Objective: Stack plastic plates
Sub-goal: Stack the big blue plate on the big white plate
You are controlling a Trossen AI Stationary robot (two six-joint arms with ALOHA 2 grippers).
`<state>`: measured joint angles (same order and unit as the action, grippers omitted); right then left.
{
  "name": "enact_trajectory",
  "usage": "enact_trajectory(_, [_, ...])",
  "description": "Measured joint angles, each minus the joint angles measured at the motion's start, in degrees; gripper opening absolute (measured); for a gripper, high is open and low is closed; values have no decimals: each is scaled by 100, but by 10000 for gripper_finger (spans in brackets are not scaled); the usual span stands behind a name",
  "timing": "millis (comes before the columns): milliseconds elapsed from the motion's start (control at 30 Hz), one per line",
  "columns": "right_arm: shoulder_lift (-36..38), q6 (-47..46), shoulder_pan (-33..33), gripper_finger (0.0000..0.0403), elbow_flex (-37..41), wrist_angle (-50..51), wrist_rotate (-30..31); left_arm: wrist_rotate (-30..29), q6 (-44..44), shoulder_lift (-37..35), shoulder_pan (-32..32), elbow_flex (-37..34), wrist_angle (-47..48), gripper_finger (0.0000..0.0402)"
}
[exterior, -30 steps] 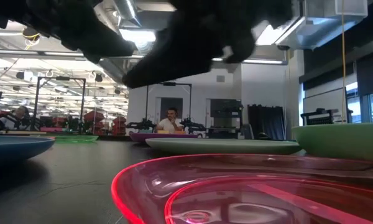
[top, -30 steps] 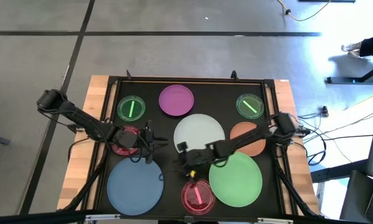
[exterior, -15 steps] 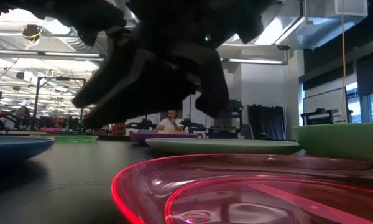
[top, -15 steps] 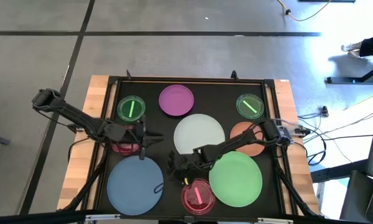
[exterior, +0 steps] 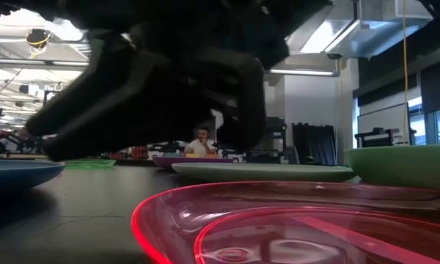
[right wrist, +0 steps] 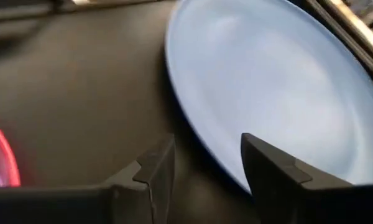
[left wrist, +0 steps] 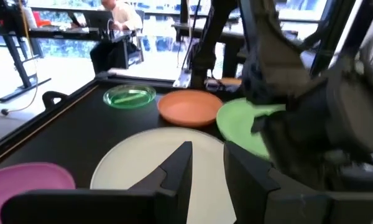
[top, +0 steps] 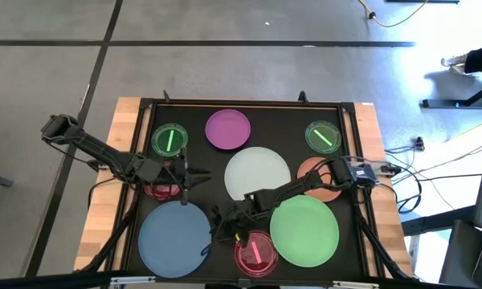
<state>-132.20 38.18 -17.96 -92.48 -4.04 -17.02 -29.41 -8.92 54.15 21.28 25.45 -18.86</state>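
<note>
On the black tabletop [top: 201,116], nine round plastic plates are seen lying singly, none stacked. At the far side lie a small translucent green plate [top: 169,140], a medium purple plate [top: 227,129] and a second small translucent green plate [top: 323,136]. A large white plate [top: 257,171] is placed at the centre, with a medium orange plate [top: 320,178] to its right. Along the near edge lie a large blue plate [top: 173,238], a small pink-red plate [top: 255,252] and a large green plate [top: 305,229]. Another small pink-red plate [top: 162,181] sits at the left, partly covered by the left arm.

The right gripper [right wrist: 202,163] is held low at the right rim of the large blue plate, its fingers parted moderately and closed on nothing, one finger over the rim. The left gripper [left wrist: 206,164] is held near the white plate's left edge, its fingers narrowly apart and empty.
</note>
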Motion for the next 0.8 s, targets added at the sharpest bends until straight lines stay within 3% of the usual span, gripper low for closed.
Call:
enact_trajectory(167, [-366,-336,-2,172,-574,300,-214,1,-110,-2,-1,0,-119,85])
enact_trajectory(633, [-947,-886,35,171,-1076,112,-256,4,-575,27,0,0,-149,85])
enact_trajectory(800, [-990,-990,106,140,-1085,94,-370,5,-732,153,7,0,-181,85])
